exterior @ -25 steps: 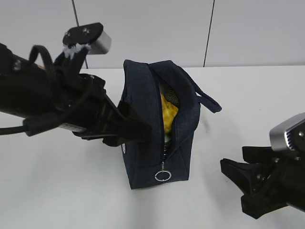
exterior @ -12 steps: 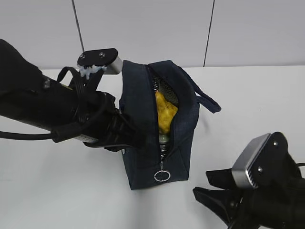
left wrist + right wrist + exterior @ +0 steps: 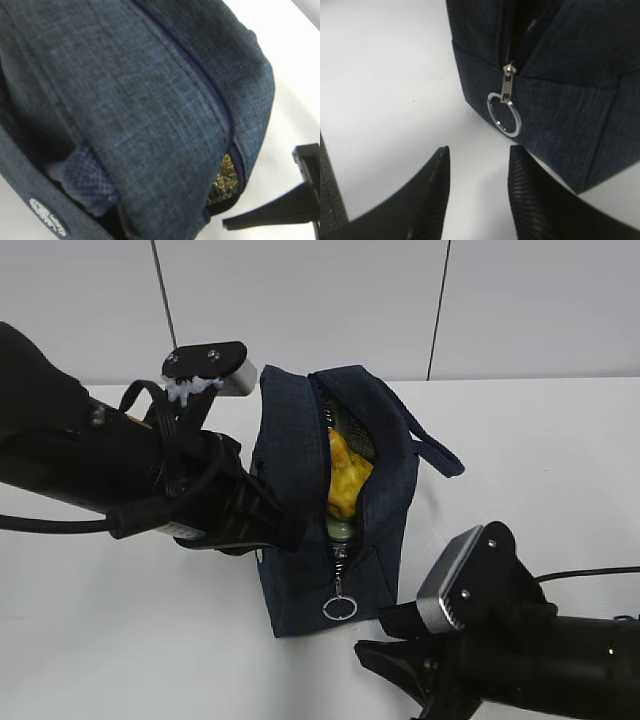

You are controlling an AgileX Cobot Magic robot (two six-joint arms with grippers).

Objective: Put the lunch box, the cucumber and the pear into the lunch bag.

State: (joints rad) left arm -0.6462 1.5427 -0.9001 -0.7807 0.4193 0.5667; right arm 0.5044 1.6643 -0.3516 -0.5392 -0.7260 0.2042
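The navy lunch bag stands on the table with its zipper partly open. The yellow pear shows in the opening. A pale green bit below it looks like the lunch box lid. The cucumber is hidden. The silver ring pull hangs at the bag's front end and also shows in the right wrist view. My left gripper presses into the bag's left side, where the fabric is bunched, and seems shut on it. My right gripper is open and empty, just short of the ring pull.
The bag's loop handle sticks out to the right. The white table runs back to a grey panelled wall. My right arm lies low along the front right of the table.
My right gripper has swung left from the table's right edge to just in front of the ring pull. My left arm moved down against the bag, and the opening has widened a little.
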